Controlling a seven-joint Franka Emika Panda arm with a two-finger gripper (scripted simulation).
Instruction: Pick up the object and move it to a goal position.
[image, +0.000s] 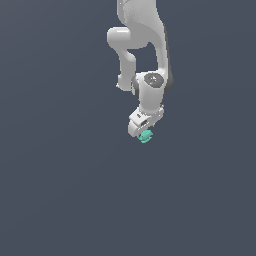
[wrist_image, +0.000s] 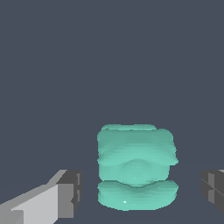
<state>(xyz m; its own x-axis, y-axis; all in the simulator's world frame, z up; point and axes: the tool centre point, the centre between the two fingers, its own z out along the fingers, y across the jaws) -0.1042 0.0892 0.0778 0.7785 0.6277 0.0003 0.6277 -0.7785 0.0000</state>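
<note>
One teal object (wrist_image: 136, 168), between one claw's (wrist_image: 142, 194) two spread fingers (wrist_image: 65, 194)

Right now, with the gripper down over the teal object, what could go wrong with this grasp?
1. In the wrist view the fingers stand apart from the teal object, gaps on both sides; lifting before they close would leave it behind.
2. The object is knobbly and ridged, so flat pads may bite on bumps and let it twist or slip.
3. In the exterior view the gripper hides most of the object, so its seating is hard to confirm there.
</note>
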